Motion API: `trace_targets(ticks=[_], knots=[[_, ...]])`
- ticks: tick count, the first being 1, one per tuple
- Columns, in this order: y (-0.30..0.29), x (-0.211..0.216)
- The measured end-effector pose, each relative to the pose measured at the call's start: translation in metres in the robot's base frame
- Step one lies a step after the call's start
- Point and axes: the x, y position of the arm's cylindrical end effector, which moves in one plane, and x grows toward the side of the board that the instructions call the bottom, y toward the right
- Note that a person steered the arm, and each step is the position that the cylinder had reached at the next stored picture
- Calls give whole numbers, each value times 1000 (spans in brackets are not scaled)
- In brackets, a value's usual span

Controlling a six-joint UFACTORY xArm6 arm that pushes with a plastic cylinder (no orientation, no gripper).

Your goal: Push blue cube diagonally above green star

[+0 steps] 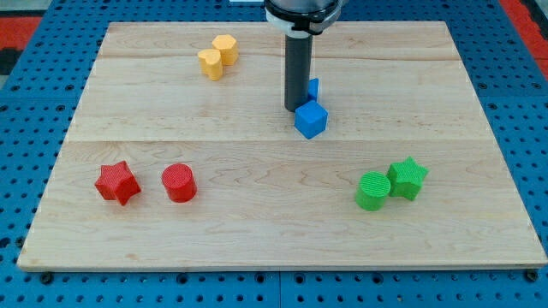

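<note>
A blue cube [311,119] lies a little above the board's middle. My tip [295,109] stands against the cube's upper left side, touching it or nearly so. A second blue block [313,88] shows just behind the rod, mostly hidden by it, so its shape is unclear. The green star [408,178] lies at the lower right, below and to the right of the cube. A green cylinder [372,190] touches the star's left side.
Two yellow blocks [217,56] sit together at the upper left. A red star [116,182] and a red cylinder [179,182] lie at the lower left. The wooden board [274,231] rests on a blue pegboard table.
</note>
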Motion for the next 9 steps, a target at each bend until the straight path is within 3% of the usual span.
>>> trace_targets(ticks=[2,3,4,5,7,9], knots=[[-6,-1],[-54,12],[-51,62],[-10,67],[-25,29],[-3,63]])
